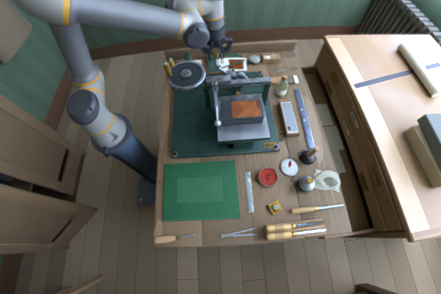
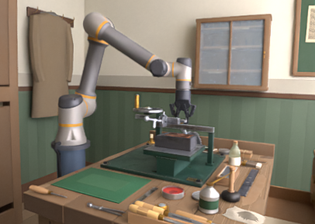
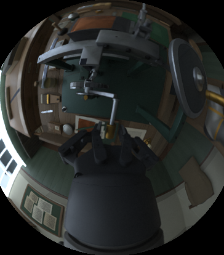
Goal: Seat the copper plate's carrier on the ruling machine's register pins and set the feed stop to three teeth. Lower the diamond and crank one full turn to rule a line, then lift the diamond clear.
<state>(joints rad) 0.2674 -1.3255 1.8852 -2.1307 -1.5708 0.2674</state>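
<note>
A small brass knob (image 3: 109,130) on the end of a grey lever stands between the fingers of my gripper (image 3: 110,133). My gripper (image 1: 216,52) hangs over the far end of the ruling machine (image 1: 231,97) and is open, holding nothing. The lever runs from the knob to the carriage on the machine's grey cross bar (image 2: 186,126). The copper plate (image 1: 246,109) sits in its dark carrier (image 2: 175,141) on the machine's bed, under the bar. The crank wheel (image 1: 186,74) with its brass handle (image 2: 137,101) sits at the machine's far left corner.
A green cutting mat (image 1: 201,190) lies on the near part of the bench. To the right of the machine lie a steel rule, a stone block and a bottle (image 2: 234,154), and in front of it a red tin (image 1: 267,176) and several wooden-handled tools (image 1: 295,228). A drawer cabinet (image 1: 382,123) stands to the right.
</note>
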